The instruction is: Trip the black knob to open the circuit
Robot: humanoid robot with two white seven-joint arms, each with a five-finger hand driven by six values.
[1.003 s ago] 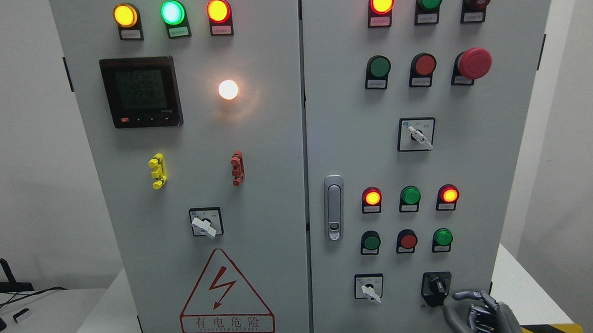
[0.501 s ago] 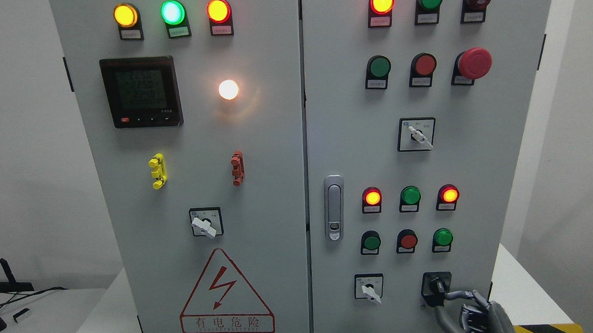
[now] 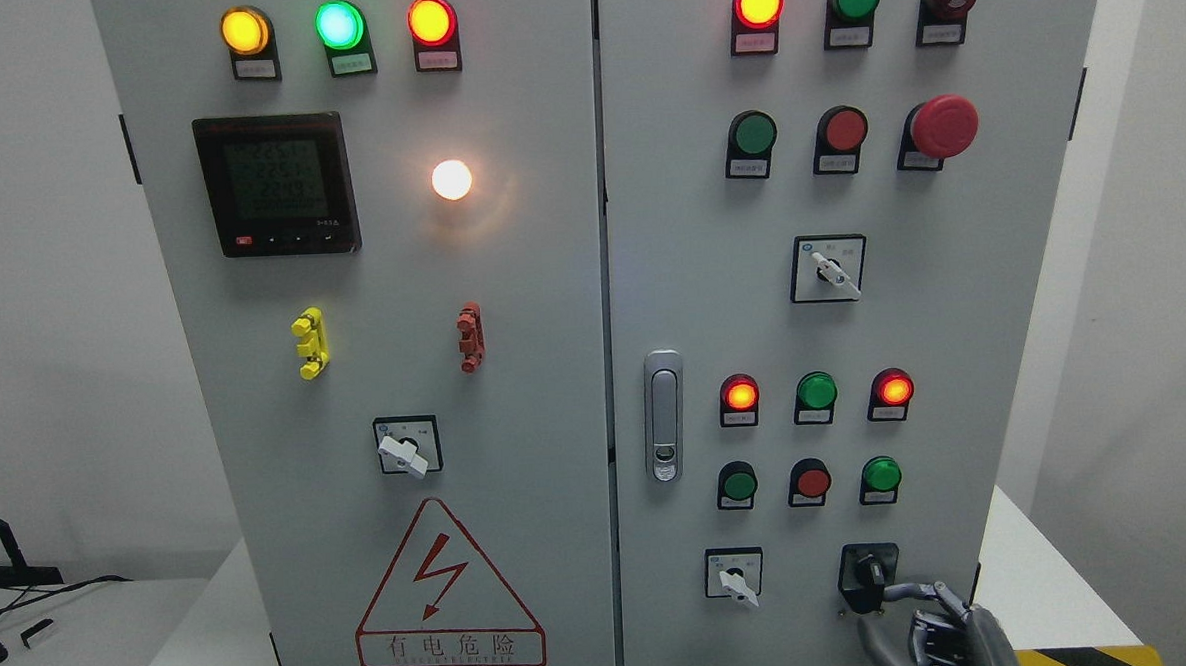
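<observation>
The black knob [image 3: 869, 570] sits on its black plate at the lower right of the grey cabinet's right door [image 3: 914, 339], its handle pointing roughly up. My right hand [image 3: 875, 609] comes up from the bottom edge just below and right of the knob. Its index fingertip [image 3: 891, 592] touches the knob's lower right edge and the thumb [image 3: 867, 631] hangs below the plate. The fingers are spread and not closed around the knob. The left arm is out of view.
A white selector switch [image 3: 734, 577] sits left of the knob. Three small push buttons [image 3: 812, 482] and three indicator lights [image 3: 816, 391] are above it. The door latch [image 3: 664, 415] is at the centre seam. The cabinet stands on a white table [image 3: 1044, 574].
My right hand moved left from beside the knob, until its index fingertip reached the knob's lower right edge. The knob's handle looks unchanged.
</observation>
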